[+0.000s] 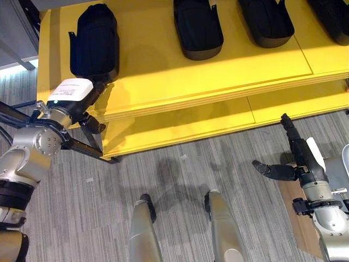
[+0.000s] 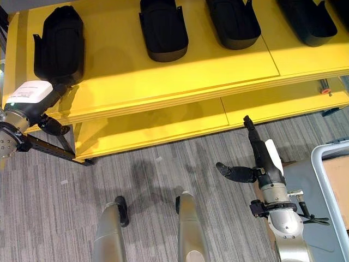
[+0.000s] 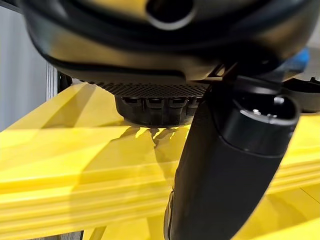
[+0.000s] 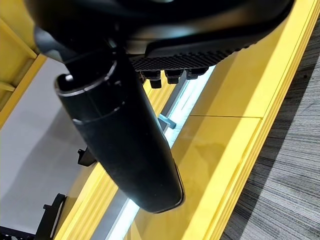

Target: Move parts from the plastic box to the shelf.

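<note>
At least five black parts (image 1: 198, 27) lie in a row on top of the yellow shelf (image 1: 163, 76). My left hand (image 1: 82, 103) sits at the shelf's front edge, just beside the leftmost part (image 1: 94, 41) — whether its fingers grip anything, I cannot tell. My right hand (image 1: 294, 158) hangs over the carpet (image 1: 180, 169), fingers straight, thumb out, holding nothing.

My two arms and hands, as I see them from the head camera

The left arm (image 1: 30, 150) and right arm (image 1: 330, 215) are silver-grey with rounded joints; the left one's disc-shaped joint has a ring of small screws. My left hand (image 1: 76, 107) and right hand (image 1: 301, 159) are dark, each with a white cover, and the left cover carries a printed label.
</note>
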